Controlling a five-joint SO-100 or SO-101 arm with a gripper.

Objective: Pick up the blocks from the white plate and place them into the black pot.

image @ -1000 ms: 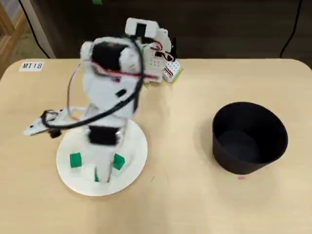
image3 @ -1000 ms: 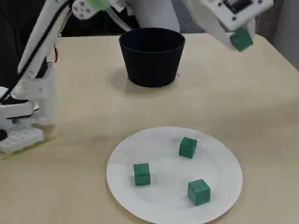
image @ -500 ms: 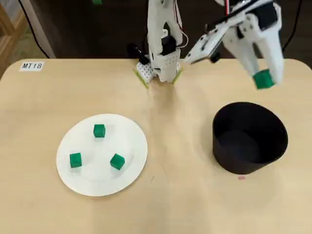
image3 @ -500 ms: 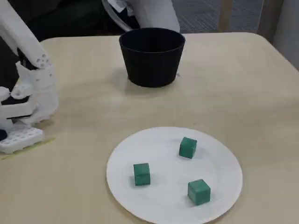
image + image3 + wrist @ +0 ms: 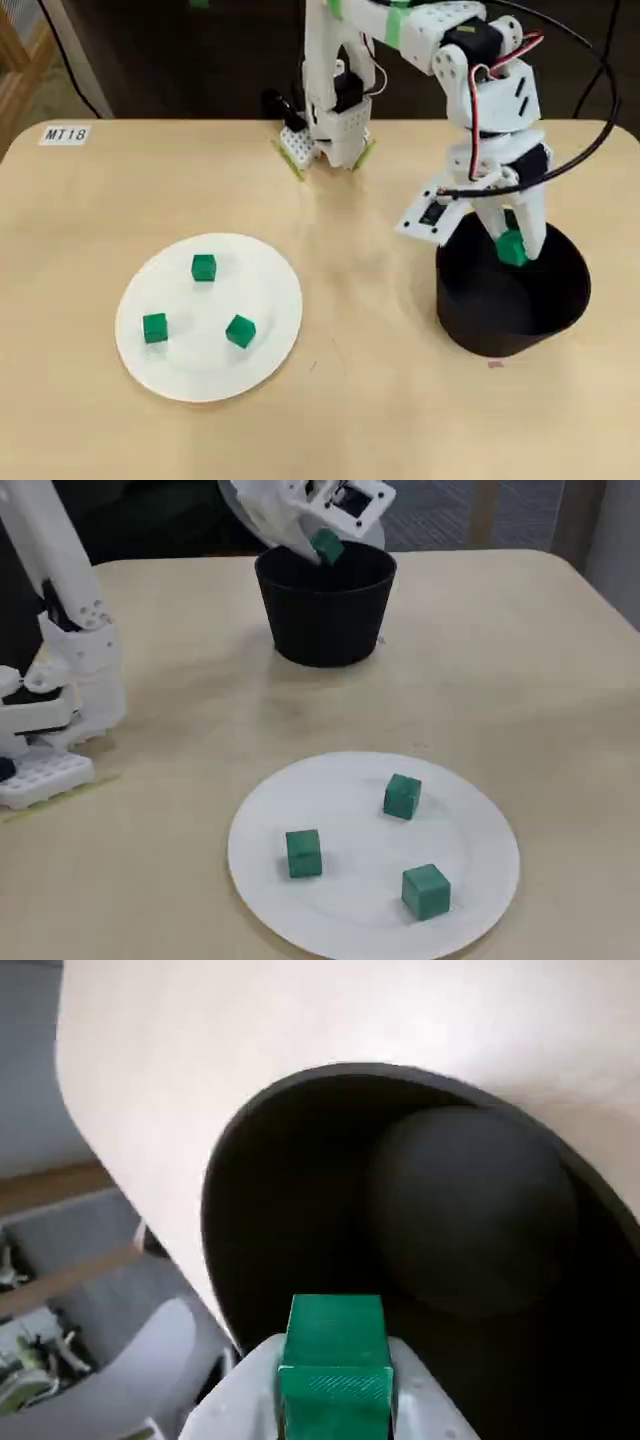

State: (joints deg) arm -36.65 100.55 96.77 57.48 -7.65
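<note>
My gripper is shut on a green block and holds it just above the open mouth of the black pot. In the wrist view the pot's dark inside lies right under the held cube. Three more green blocks lie apart on the white plate; the fixed view shows these blocks on the plate near the front.
The arm's white base stands at the table's back edge in the overhead view. A small label is stuck at the back left corner. Bare tabletop lies between plate and pot.
The arm has carried the green block from the plate, across the table and down over the pot's mouth. The three blocks on the plate have not moved.
</note>
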